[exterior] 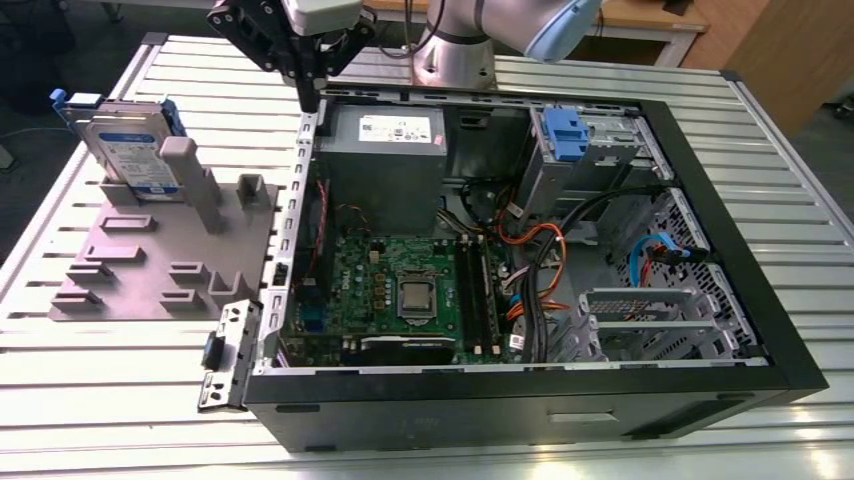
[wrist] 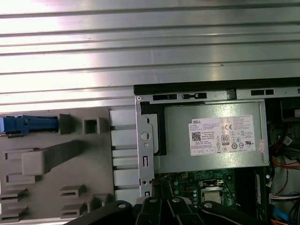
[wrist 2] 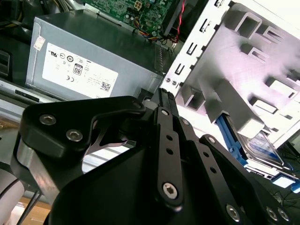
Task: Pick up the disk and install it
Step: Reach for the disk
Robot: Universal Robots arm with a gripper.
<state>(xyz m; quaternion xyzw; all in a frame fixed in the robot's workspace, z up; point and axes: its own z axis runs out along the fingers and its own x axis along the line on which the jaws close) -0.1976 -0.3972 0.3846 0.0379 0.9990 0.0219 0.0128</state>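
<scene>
The disk (exterior: 128, 150) stands on edge in a slot of the grey fixture plate (exterior: 147, 270), at the exterior view's left, beside the open computer case (exterior: 747, 300). It is silver with a white-and-blue label and a blue bracket. Both wrist views catch it: its blue bracket edge (wrist: 30, 125) from above, and the label with the blue frame (wrist 2: 262, 146) past the fixture. My gripper (exterior: 310, 98) hangs above the case's back corner, over the wall near the power supply and to the right of the disk. Its fingers (wrist 2: 161, 96) are shut and hold nothing.
Inside the case are the grey power supply (exterior: 387, 140), the motherboard (exterior: 400, 290), loose cables (exterior: 534, 250) and a drive cage with a blue latch (exterior: 566, 135). Tall grey posts (exterior: 200, 190) rise from the fixture beside the disk. The slatted metal table (exterior: 120, 400) extends around both.
</scene>
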